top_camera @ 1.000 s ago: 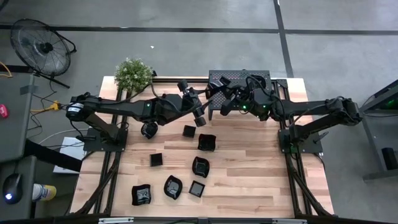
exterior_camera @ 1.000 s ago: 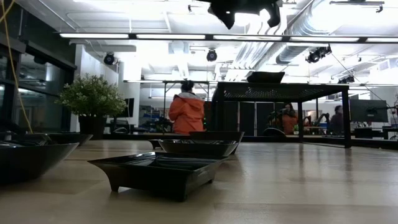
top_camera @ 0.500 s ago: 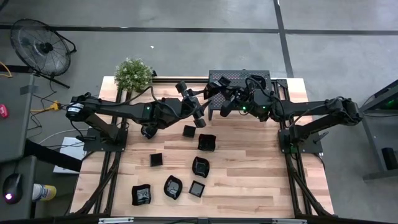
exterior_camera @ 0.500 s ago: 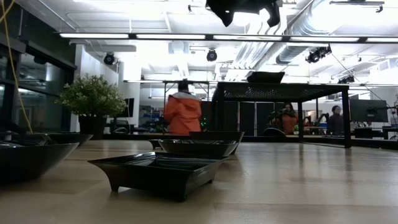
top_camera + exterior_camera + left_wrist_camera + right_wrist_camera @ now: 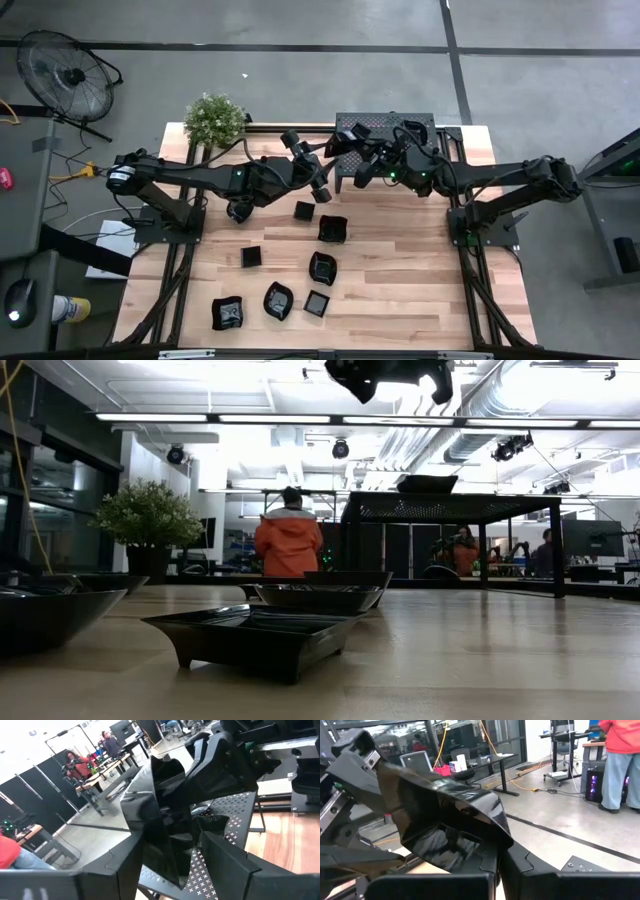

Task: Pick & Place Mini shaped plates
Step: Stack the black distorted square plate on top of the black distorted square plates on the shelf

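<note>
One mini shaped plate (image 5: 450,820), black and glossy, is held up in the air beside the black perforated rack (image 5: 425,122). My right gripper (image 5: 495,857) is shut on it. My left gripper (image 5: 172,857) comes level from the other side and is open, with one finger on each side of the same plate (image 5: 160,830). Several more mini plates lie flat on the wooden table (image 5: 420,270), among them a square one (image 5: 304,210) and a wavy one (image 5: 278,300). Another dish sits on top of the rack (image 5: 427,483). My right gripper pinches the plate's rim (image 5: 492,840) between its two fingers, coming level from the table's right. The plate stands on edge, tilted, clear of the table and rack. My left gripper has one finger (image 5: 127,870) close against the plate. A gap shows at the other finger (image 5: 225,865), and I cannot tell whether either touches.
A potted plant (image 5: 214,118) stands at the table's far left corner. The rack (image 5: 450,507) stands on legs at the far middle, under my right arm. Beyond the table a person in an orange jacket (image 5: 290,540) stands with their back turned. Bare wood lies at the table's right half.
My left gripper has rolled a little about its own line while staying around the plate. My right gripper and the plate have kept still. The person in orange has shifted a little behind the table.
</note>
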